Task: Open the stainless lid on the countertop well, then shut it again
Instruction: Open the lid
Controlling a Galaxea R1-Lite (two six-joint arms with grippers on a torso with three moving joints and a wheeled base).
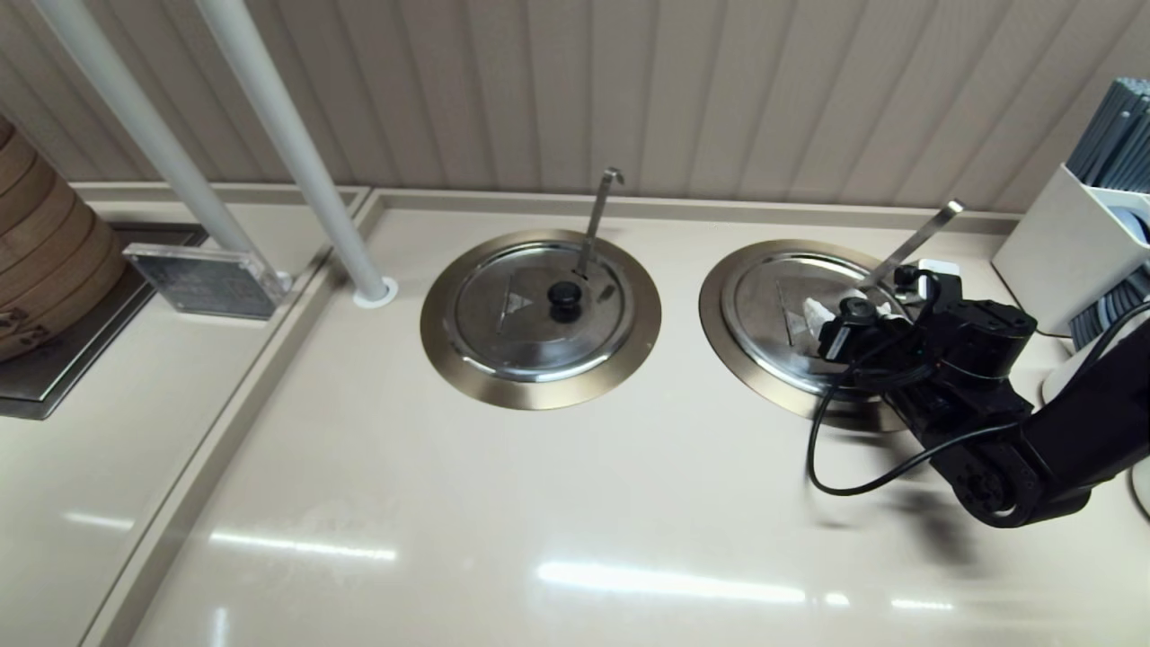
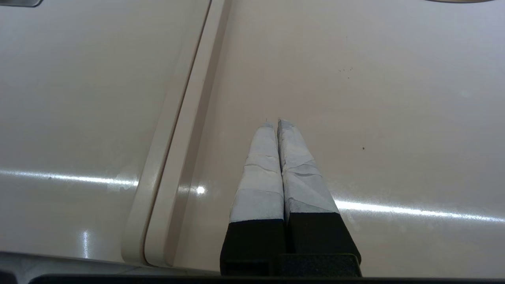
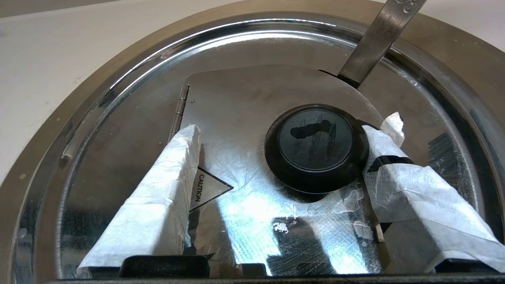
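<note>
The stainless lid [image 1: 764,305] lies flat on the countertop well, inside its bronze ring [image 1: 719,325], at the right of the counter. The flat-tipped ladle handle [image 1: 916,243] sticks out of its slot. My right gripper [image 1: 867,301] hovers over the lid's middle and the knob shows between its fingers in the head view. In the right wrist view the gripper [image 3: 290,128] is open around the black knob [image 3: 315,146]: one taped finger [image 3: 390,157] touches it, the other [image 3: 165,185] stands apart beside the caution triangle [image 3: 207,187]. My left gripper [image 2: 276,123] is shut over bare counter.
A twin lid [image 1: 539,310] with a hook-tipped handle [image 1: 597,216] sits to the left. Two white poles [image 1: 296,153], a sign block [image 1: 202,279] and a bamboo steamer [image 1: 45,252] stand further left. A white utensil holder [image 1: 1069,243] is at the far right.
</note>
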